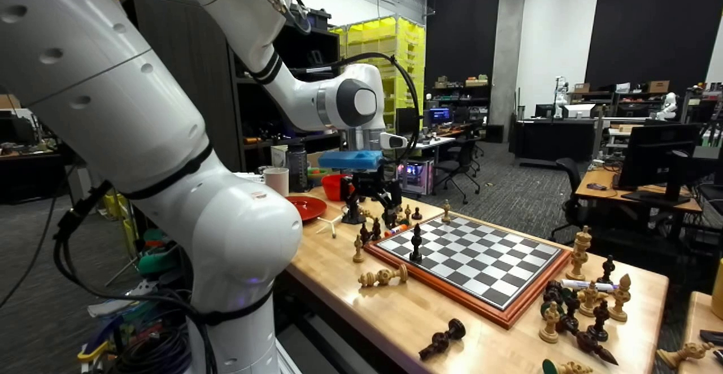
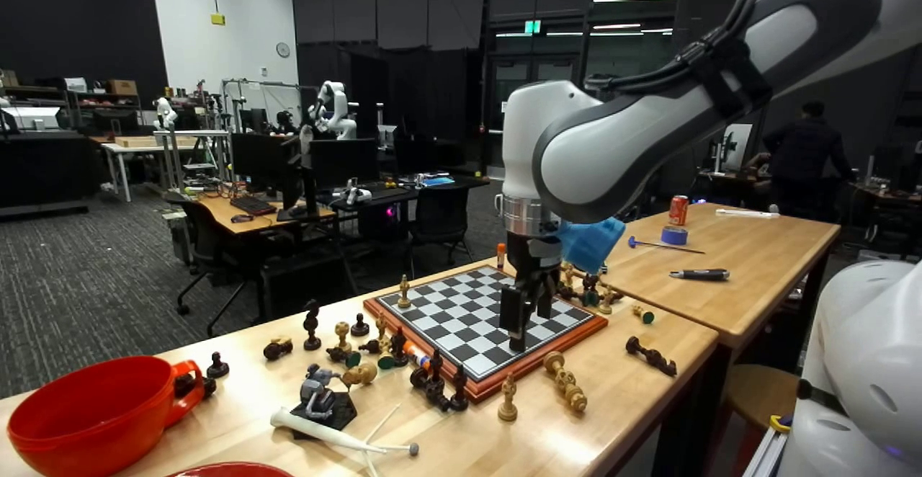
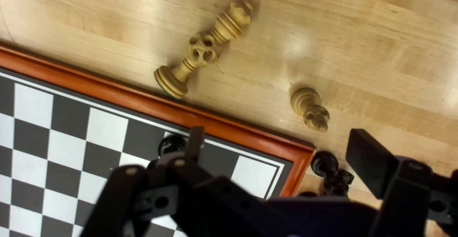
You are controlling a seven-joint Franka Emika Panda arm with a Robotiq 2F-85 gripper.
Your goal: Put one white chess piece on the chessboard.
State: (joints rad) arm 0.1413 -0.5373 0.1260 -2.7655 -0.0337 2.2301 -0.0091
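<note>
Wrist view caught the gripper (image 3: 281, 151) with jaws parted, empty. Fetching the upright white piece (image 3: 309, 109) beside the chessboard (image 3: 86, 158), probably the step, wanted a straddling descent (a dark piece (image 3: 171, 144) looked near one finger (image 3: 195, 140)). Both exterior views showed another white piece (image 2: 404, 293) on the chessboard; the wrist view didn't.

One arm (image 2: 677, 124), white and grey: in an exterior view we note the lower links (image 1: 135, 97) leaning up out of frame, the forearm (image 1: 251, 29) sloping down again from the top edge. Wrist (image 2: 536, 127) — bent, its metal flange (image 2: 529, 215) facing downward. Gripper (image 3: 282, 151): black, pointing down in both exterior views. Fingers (image 3: 370, 163) — two, spread widely; in the wrist view we count the pair well apart, facing each other.
</note>
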